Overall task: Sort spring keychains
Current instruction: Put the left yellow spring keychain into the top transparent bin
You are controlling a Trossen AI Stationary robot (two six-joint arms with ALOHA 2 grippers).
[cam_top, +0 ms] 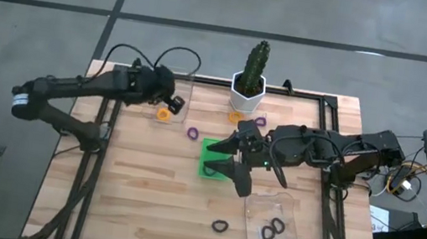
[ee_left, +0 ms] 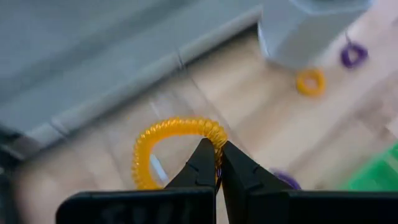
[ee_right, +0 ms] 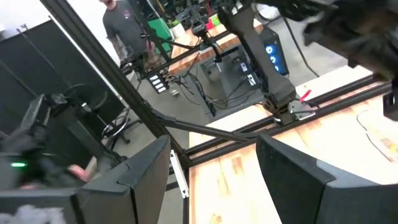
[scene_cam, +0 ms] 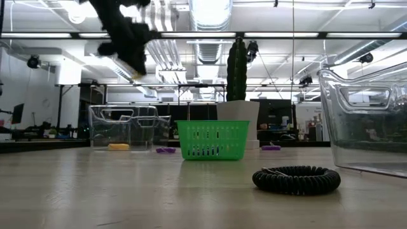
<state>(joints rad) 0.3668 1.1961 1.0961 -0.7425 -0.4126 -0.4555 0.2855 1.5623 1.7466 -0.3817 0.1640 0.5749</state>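
Wood table (cam_top: 142, 202): left claw (ee_left: 217, 163) closed on orange keychain (ee_left: 168, 140); right claw (cam_top: 235, 158) open over green tray (cam_top: 211, 147).

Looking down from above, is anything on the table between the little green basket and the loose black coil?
No. In the high view only bare wooden table lies between the small green plastic basket and the black coiled spring keychain.
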